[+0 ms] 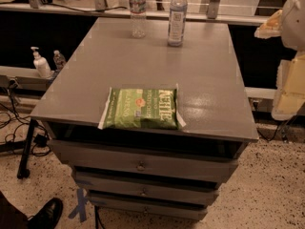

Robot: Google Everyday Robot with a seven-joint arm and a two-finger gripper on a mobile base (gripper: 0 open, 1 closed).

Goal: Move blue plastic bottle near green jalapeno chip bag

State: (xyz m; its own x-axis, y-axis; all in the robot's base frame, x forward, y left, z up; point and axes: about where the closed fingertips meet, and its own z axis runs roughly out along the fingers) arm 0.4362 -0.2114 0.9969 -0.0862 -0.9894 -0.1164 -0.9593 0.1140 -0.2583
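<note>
Cream-white arm (291,70) rises beside the grey tabletop (214,80), its jaws off the far corner, spread wide open. Left of them stands the translucent blue bottle (177,18); the flat green chip bag (141,109) lies well apart, by the front edge.

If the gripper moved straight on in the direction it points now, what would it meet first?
The gripper, at the right edge of the view, points almost straight down. The first thing in that line is probably the blue plastic bottle; depth is unclear, so it might miss it.
</note>
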